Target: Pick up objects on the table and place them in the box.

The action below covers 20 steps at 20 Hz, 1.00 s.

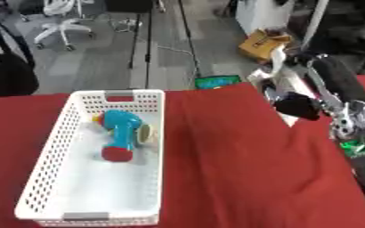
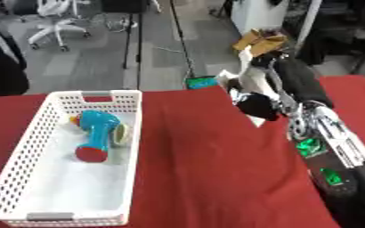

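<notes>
A white perforated box (image 1: 51,156) stands on the red tablecloth at the left. Inside it lies a blue toy (image 1: 122,129) with a red end and a pale round part on its side. My right arm (image 2: 326,133) comes in from the lower right and reaches to the table's far right edge. Its hand (image 2: 252,84) hovers there, well to the right of the box. White and black shapes show at the hand, blurred, but I can make out that it holds something white. The left hand is out of sight.
The red cloth (image 1: 232,169) between the box and my arm is bare. Beyond the far edge are a green thing (image 1: 216,82) on the floor, a cardboard box (image 1: 263,44), stand legs and an office chair (image 1: 61,24).
</notes>
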### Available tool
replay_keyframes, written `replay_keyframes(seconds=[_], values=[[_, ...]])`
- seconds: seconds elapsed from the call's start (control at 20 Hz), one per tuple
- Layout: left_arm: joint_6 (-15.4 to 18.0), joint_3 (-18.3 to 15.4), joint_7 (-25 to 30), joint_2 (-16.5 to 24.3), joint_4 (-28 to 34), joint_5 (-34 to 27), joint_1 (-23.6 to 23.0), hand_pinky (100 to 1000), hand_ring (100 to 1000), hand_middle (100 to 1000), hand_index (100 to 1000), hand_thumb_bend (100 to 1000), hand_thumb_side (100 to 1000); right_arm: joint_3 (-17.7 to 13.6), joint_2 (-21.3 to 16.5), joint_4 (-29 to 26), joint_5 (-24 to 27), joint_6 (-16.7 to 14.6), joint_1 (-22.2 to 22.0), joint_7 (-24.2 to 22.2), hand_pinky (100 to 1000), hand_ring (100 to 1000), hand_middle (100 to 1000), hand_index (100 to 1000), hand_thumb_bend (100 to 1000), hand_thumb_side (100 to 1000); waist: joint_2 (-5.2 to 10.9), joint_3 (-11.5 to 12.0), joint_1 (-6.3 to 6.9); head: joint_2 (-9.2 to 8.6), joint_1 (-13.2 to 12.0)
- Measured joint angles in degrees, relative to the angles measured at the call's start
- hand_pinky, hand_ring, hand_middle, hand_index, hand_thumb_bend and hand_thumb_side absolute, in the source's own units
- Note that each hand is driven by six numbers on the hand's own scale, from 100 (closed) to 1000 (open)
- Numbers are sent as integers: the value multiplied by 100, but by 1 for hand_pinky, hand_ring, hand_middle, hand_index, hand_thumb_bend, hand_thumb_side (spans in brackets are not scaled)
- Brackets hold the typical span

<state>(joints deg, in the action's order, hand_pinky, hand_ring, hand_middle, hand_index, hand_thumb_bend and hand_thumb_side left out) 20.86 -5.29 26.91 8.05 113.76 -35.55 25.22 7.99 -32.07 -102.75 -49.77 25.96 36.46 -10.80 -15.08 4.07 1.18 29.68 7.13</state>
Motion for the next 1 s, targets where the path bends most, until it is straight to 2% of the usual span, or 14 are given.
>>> replay_keyframes(seconds=[0.4, 0.8, 1.0], values=[[-35, 16, -12, 1, 0, 0, -6, 950, 899, 921, 961, 100, 953, 170, 24, -18, 59, -84, 577, -143, 945, 888, 479, 479, 100, 516, 38, 140, -92, 3, 74], [-50, 19, -17, 1, 0, 0, -9, 950, 899, 921, 961, 100, 952, 255, 321, 273, 81, -99, 1038, -255, 946, 886, 473, 473, 100, 514, 74, 330, -99, 3, 243], [-57, 25, -24, 0, 0, -8, -10, 949, 898, 921, 961, 100, 951, 306, 476, 468, 81, -137, 1222, -298, 946, 885, 470, 470, 100, 516, 97, 506, -102, 3, 337]])
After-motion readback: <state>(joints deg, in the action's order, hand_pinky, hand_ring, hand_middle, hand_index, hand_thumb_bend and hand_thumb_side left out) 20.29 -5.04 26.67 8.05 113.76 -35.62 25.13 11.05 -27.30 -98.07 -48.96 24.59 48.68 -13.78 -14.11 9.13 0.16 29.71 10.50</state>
